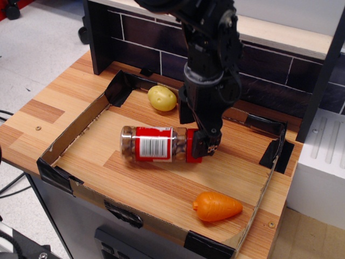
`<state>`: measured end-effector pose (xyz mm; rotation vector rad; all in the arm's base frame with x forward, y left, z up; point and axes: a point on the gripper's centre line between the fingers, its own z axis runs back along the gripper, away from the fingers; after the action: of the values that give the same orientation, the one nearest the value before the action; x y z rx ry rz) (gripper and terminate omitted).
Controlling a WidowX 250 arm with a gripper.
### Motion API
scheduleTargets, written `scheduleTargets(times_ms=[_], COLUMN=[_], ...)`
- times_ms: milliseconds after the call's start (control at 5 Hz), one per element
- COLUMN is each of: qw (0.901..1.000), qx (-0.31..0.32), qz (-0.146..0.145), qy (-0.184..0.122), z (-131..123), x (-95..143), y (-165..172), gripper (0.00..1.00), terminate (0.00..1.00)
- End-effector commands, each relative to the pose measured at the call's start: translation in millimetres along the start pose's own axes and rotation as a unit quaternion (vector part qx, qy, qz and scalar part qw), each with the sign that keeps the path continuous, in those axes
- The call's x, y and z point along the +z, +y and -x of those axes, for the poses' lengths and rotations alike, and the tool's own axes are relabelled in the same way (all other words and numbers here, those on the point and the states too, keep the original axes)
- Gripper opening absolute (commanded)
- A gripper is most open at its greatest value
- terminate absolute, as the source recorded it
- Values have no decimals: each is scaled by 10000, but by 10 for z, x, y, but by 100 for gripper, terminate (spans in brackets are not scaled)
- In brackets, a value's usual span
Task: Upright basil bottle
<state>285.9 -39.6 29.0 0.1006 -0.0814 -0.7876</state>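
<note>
Bottle [156,144] lies flat on the surface, long axis left-right, red cap [192,151] at its right end. Gripper [204,145] is down at the cap; jaws are open.

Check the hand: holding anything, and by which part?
Holding nothing. The hand is down at the red cap end of the lying bottle, covering most of the cap; it has not closed on it.
</note>
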Motion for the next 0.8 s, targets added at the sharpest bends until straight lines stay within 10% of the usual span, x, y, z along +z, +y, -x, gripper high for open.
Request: scheduleTargets(times_ms=[0, 400, 600], qw=[9997, 9995, 9996], qx=[-122, -70, -18], qz=[-226, -307, -286], qy=[-3, 56, -41], z=[42, 7, 24], x=[-137, -222, -119], y=[28, 28, 41], gripper=[100, 100, 0], terminate=[0, 0, 0])
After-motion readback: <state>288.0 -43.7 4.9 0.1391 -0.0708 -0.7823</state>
